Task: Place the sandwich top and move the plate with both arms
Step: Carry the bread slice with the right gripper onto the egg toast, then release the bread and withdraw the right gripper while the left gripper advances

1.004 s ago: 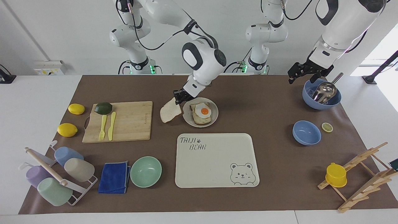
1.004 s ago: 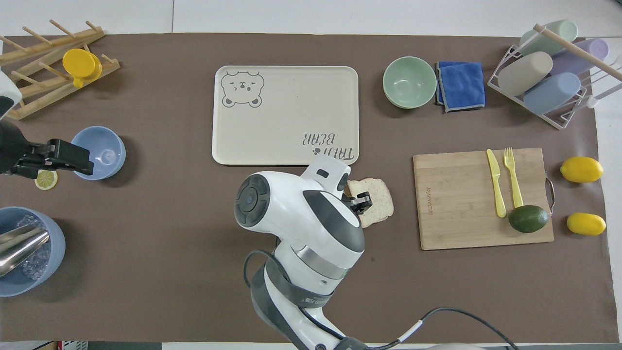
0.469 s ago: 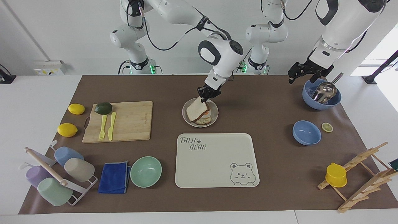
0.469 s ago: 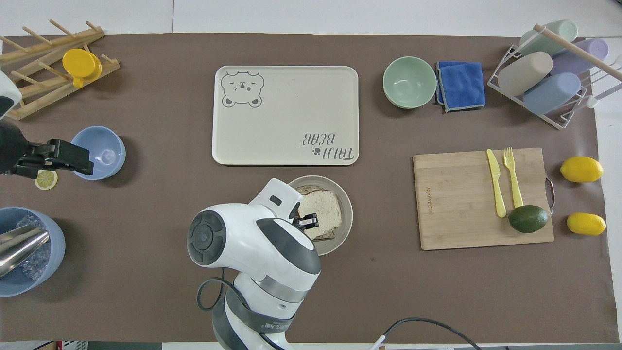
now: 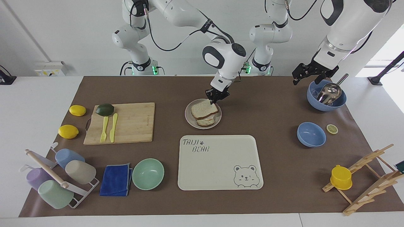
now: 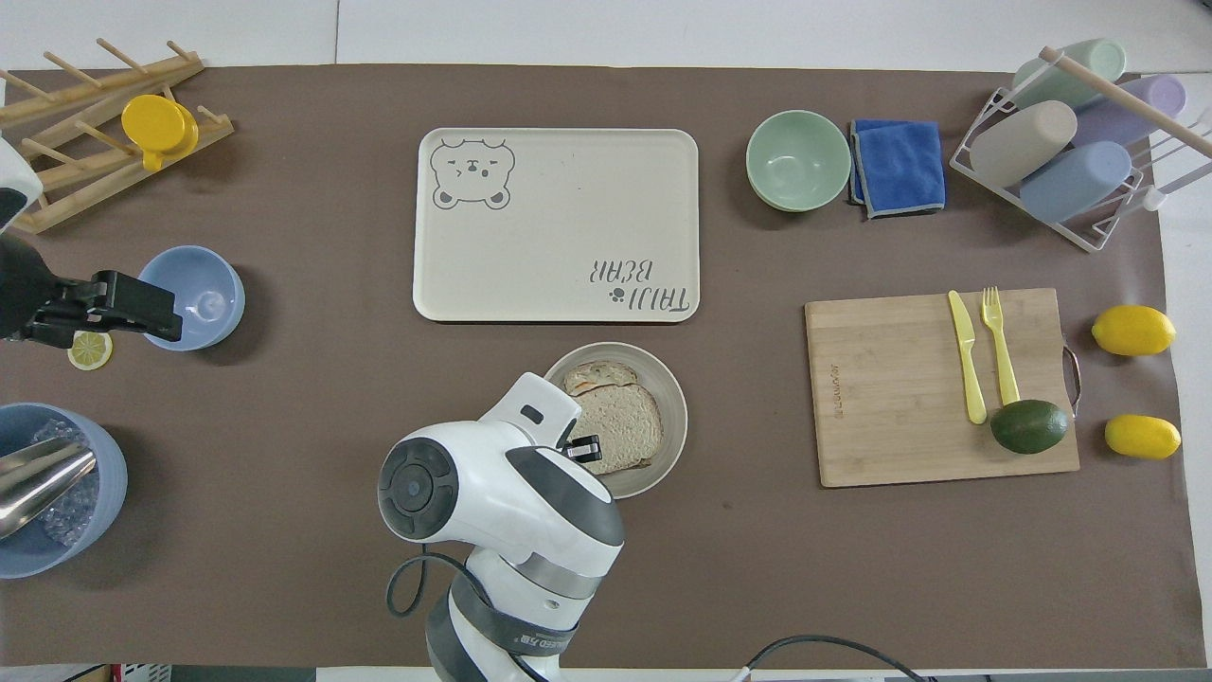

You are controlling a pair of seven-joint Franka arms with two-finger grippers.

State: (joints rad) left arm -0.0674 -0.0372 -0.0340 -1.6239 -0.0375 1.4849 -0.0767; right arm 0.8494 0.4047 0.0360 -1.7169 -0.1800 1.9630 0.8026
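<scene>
The sandwich top (image 5: 204,109), a pale bread slice, lies on the egg toast (image 5: 206,122) on the small beige plate (image 5: 188,115), its robot-side corner slightly raised. My right gripper (image 5: 215,98) is at that corner, shut on the slice's edge. In the overhead view the slice (image 6: 620,426) covers most of the toast (image 6: 592,377) on the plate (image 6: 674,417), and the right gripper (image 6: 584,448) sits at the slice's edge. My left gripper (image 5: 308,78) waits in the air over the small blue bowl, toward the left arm's end.
The cream bear tray (image 5: 217,164) lies just farther from the robots than the plate. A cutting board (image 5: 126,123) with yellow cutlery and an avocado lies beside the plate toward the right arm's end. A mint bowl (image 5: 148,173) and a small blue bowl (image 5: 311,134) stand on the mat.
My right gripper carried the slice from beside the plate to over it and lowered it. The slice went from hanging steeply to lying on the egg toast. The left arm has not moved.
</scene>
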